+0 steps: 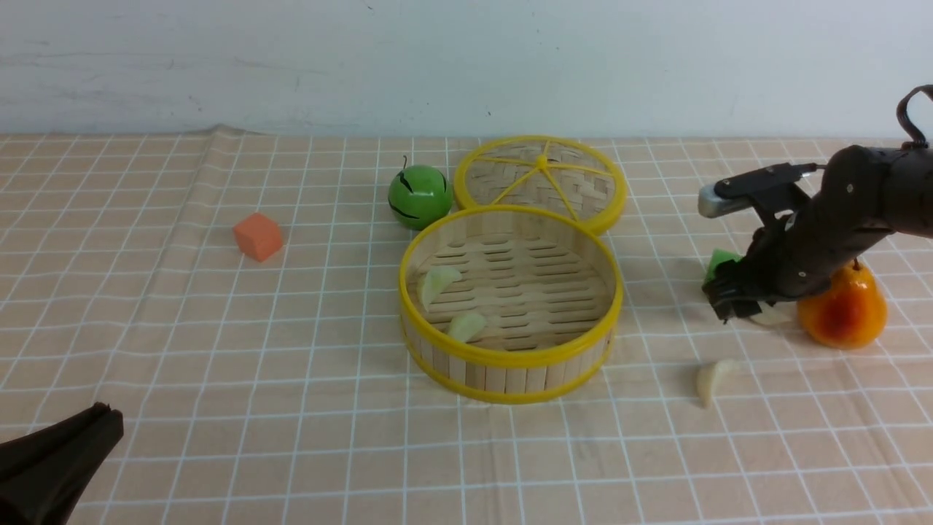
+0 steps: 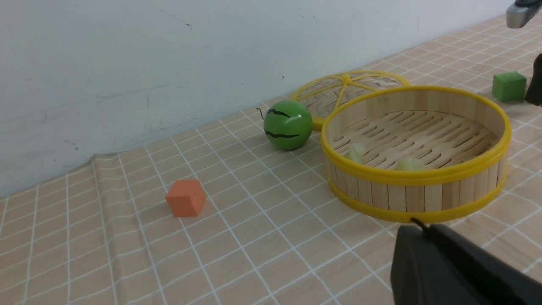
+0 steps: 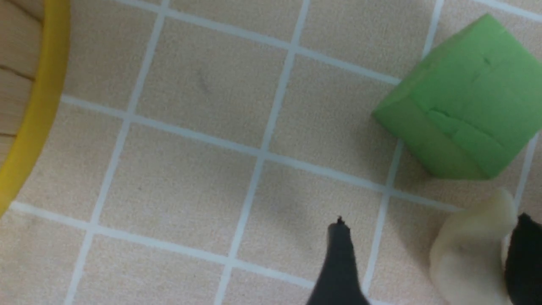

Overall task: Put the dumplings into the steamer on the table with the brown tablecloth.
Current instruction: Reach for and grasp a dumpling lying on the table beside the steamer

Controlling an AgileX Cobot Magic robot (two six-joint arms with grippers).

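Dumplings (image 1: 441,281) are half done: two lie in the steamer (image 1: 510,364), a third dumpling (image 1: 713,379) sits loose on the brown tablecloth (image 1: 219,350), and the fourth dumpling (image 3: 470,254) lies between the wide-open, empty jaws of the right gripper (image 3: 432,237), touching one finger, near the green cube (image 3: 465,114). Shifting sideways to centre it, then closing gently, looks best. The left gripper (image 1: 98,426) rests shut, well apart.

Readable text, labels, brands, numbers, signs: none that I can make out in any of my views.
Other marks: white grid lines on the tablecloth (image 1: 219,328); black curved stripes on the green ball (image 1: 419,197), not letters.
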